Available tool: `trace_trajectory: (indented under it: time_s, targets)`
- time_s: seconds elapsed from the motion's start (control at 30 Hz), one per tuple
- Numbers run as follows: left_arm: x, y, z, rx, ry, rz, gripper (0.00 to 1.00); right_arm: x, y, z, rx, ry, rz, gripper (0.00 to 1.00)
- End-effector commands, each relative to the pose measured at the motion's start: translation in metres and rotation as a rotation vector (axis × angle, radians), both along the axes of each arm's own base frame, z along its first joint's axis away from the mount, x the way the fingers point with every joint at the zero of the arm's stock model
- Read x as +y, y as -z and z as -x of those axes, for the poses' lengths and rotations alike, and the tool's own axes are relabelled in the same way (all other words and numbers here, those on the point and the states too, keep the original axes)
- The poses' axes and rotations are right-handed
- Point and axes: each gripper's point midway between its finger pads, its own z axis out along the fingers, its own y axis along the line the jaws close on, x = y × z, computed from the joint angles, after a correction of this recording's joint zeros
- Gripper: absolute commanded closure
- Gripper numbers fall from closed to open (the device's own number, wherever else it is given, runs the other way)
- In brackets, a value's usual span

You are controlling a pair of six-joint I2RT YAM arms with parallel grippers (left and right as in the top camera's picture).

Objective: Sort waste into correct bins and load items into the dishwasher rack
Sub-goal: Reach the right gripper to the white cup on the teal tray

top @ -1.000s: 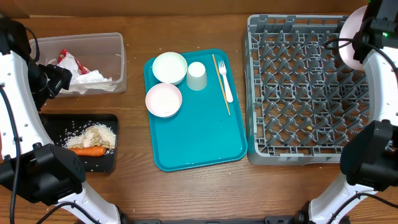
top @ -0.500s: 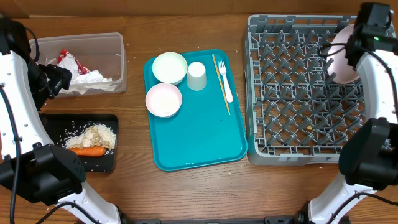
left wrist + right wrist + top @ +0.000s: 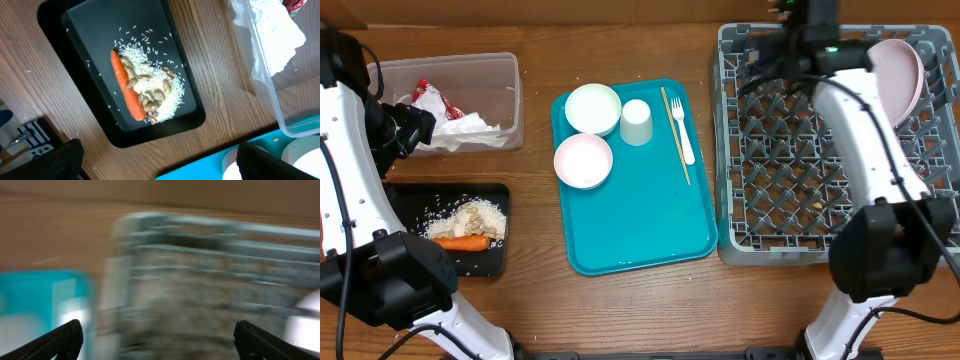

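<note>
A light pink plate (image 3: 901, 78) leans upright in the far right corner of the grey dishwasher rack (image 3: 790, 205). My right gripper (image 3: 160, 340) is open and empty; its view is blurred, over the rack's far left part. Two bowls (image 3: 593, 108) (image 3: 583, 160), a cup (image 3: 636, 122) and a fork (image 3: 683, 133) lie on the teal tray (image 3: 640, 225). The clear tub (image 3: 510, 100) holds napkins (image 3: 462, 128) and a red wrapper (image 3: 428, 97). In the black tray (image 3: 85, 30) are a carrot (image 3: 125, 87), rice and peanuts (image 3: 152, 85). My left gripper (image 3: 160, 162) hangs open above the table beside it.
A thin wooden stick (image 3: 675, 135) lies next to the fork on the teal tray. The left arm (image 3: 350, 170) stands along the table's left edge. The right arm (image 3: 860, 130) stretches across the rack. Bare wood separates the trays and the rack.
My right gripper opened and let go of the plate, which now leans in the rack's far right corner. The right arm swung left along the rack's far edge. The left arm stayed still.
</note>
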Motion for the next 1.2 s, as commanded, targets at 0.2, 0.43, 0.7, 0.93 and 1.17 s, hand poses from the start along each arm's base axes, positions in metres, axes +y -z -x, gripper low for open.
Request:
trace_trajectory:
  time_s: [0.2,0.43,0.7,0.93,1.17]
  targets:
    - [-0.001,-0.009,0.004,-0.023,0.001,-0.008,0.0,0.164,-0.01,0.042,0.048,-0.433,-0.298,0.0]
    - [-0.001,-0.009,0.004,-0.023,0.001,-0.009,0.0,0.2,0.051,0.045,0.14,-0.464,-0.241,0.0]
    - [-0.001,-0.009,0.003,-0.023,0.002,-0.009,0.0,0.241,0.096,0.056,0.186,-0.527,-0.204,0.0]
    - [-0.001,-0.009,0.003,-0.023,0.002,-0.009,0.0,0.242,0.127,0.051,0.168,-0.464,-0.044,0.0]
    - [-0.001,-0.009,0.003,-0.023,0.002,-0.009,0.0,0.243,0.127,0.048,0.155,-0.46,-0.041,0.0]
